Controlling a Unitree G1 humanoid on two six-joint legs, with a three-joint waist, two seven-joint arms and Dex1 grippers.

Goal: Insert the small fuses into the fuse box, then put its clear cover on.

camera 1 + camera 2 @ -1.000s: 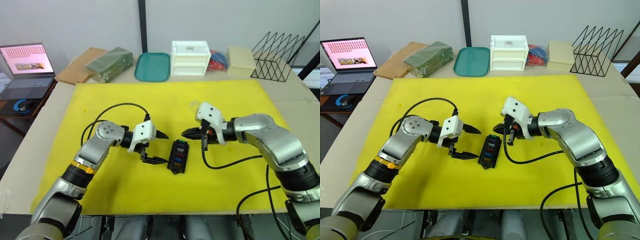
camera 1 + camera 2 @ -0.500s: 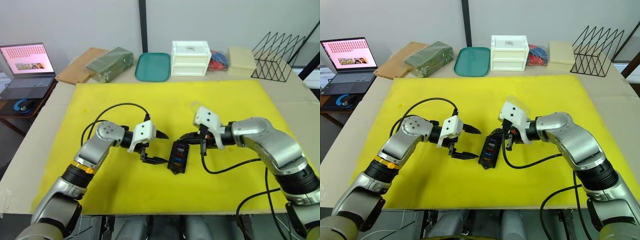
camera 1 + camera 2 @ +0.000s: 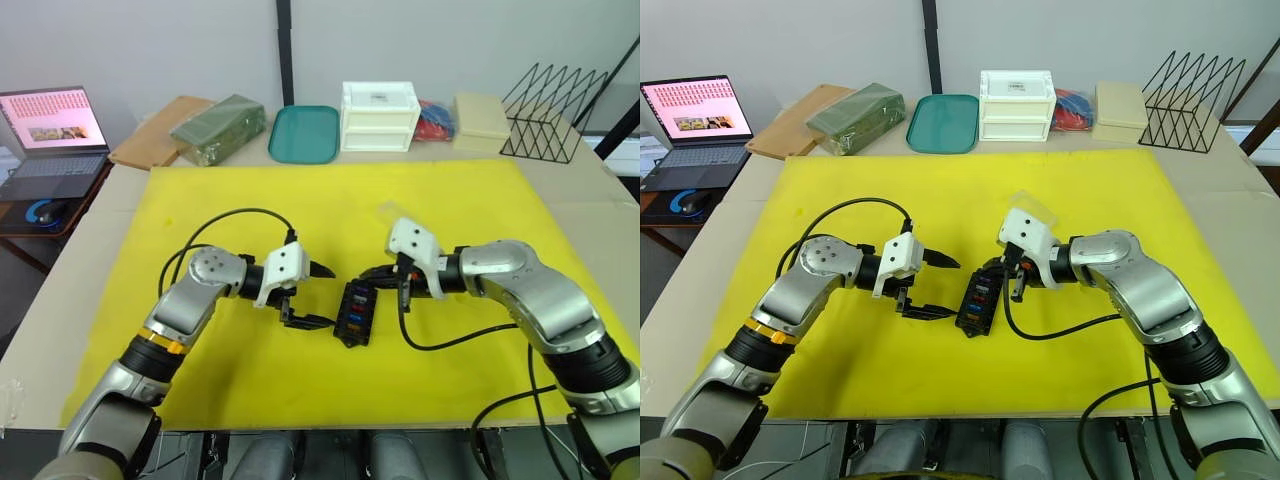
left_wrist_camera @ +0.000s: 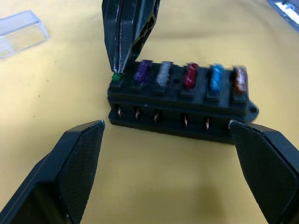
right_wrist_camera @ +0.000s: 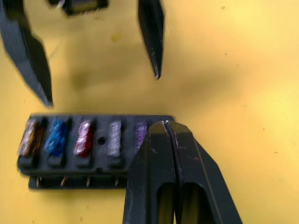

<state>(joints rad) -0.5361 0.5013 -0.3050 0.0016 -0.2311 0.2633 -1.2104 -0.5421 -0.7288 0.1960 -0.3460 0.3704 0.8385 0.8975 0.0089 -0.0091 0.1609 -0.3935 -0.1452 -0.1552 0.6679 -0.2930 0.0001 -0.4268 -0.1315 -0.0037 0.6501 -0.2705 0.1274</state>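
Note:
The black fuse box (image 3: 355, 311) lies on the yellow mat (image 3: 470, 200) between my two grippers. Its upper row holds several small fuses: green (image 4: 115, 77), purple (image 4: 142, 72), grey (image 4: 163, 74), red (image 4: 190, 75), then a blue and an orange one. My right gripper (image 5: 166, 123) is shut, and its tips rest on the green fuse at the box's far end. My left gripper (image 3: 332, 296) stands wide open just left of the box, one finger (image 4: 79, 158) off each end, touching nothing. The clear cover (image 4: 21, 32) lies on the mat beyond the box.
Along the table's back edge stand a teal tray (image 3: 305, 133), a white drawer unit (image 3: 380, 115), a beige box (image 3: 482, 120) and a black wire rack (image 3: 555, 110). A green block (image 3: 220, 125) and a laptop (image 3: 55, 130) are at the back left.
My right gripper has moved slightly down at the box's far end. The left gripper has stayed open in nearly the same place.

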